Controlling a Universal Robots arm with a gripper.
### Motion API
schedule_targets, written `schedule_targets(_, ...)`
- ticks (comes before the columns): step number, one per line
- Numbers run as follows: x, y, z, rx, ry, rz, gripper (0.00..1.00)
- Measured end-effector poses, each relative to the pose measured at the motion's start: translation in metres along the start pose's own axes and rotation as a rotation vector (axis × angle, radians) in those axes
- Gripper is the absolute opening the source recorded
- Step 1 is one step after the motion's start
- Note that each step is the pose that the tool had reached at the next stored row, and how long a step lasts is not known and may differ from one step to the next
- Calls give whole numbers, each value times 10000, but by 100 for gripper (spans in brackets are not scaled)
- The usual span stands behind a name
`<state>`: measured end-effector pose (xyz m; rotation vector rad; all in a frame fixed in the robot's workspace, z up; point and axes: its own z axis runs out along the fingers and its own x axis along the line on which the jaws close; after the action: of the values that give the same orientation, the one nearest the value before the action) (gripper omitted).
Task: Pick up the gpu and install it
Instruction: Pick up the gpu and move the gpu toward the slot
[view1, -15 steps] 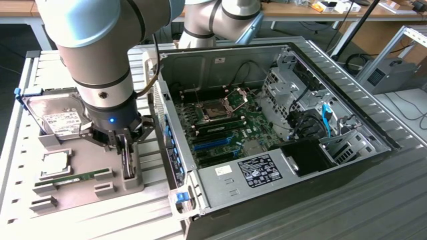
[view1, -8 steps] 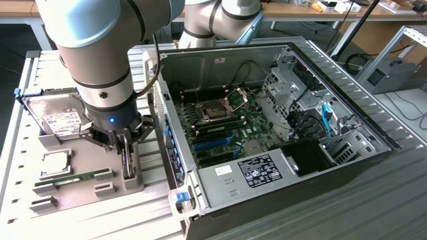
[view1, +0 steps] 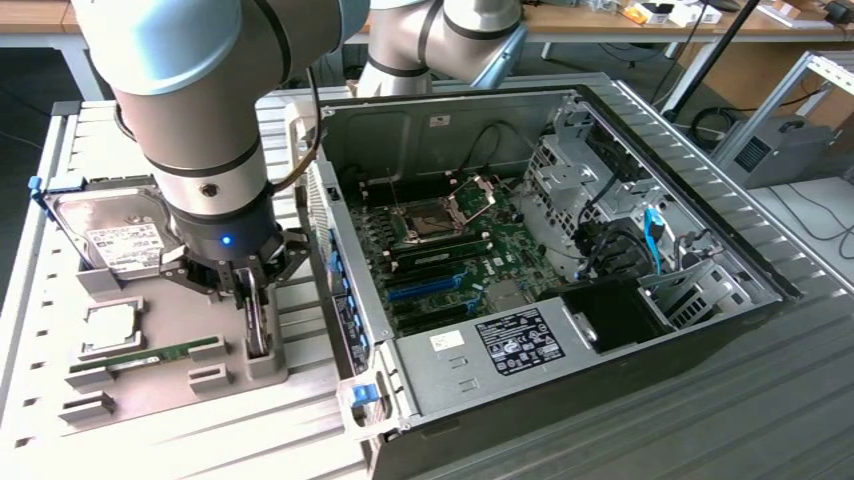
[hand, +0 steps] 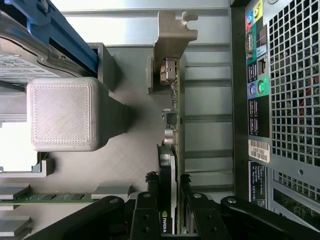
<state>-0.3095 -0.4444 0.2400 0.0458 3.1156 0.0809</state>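
Observation:
The gpu (view1: 256, 328) stands on edge in a slot of the grey holder plate (view1: 160, 395), at the exterior view's left of the open computer case. My gripper (view1: 254, 292) reaches straight down over it, one finger on each face of the card. In the wrist view the gpu (hand: 175, 100) is edge-on, its grey metal bracket (hand: 173, 35) at the far end. The black fingers (hand: 150, 210) of my gripper (hand: 168, 182) press against both sides of it, shut on the card. Its lower edge still sits at the holder.
The open computer case (view1: 694, 215) lies on its side, with the motherboard and a blue slot (view1: 434, 287) exposed. On the holder plate are a silver hard drive (view1: 114, 235), a CPU (view1: 110, 328) and a green RAM stick (view1: 147, 357). The case's rear panel (hand: 295, 100) is close beside the card.

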Motion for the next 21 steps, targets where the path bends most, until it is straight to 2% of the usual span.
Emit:
schedule_targets(3, 0, 1, -14, 0, 0, 0, 27)
schedule_targets(11, -5, 10, -187, -2, 2, -47, 27)
schedule_targets(12, -7, 15, -274, -2, 3, -63, 27)
schedule_targets(21, -15, 32, -604, -3, 6, -116, 27)
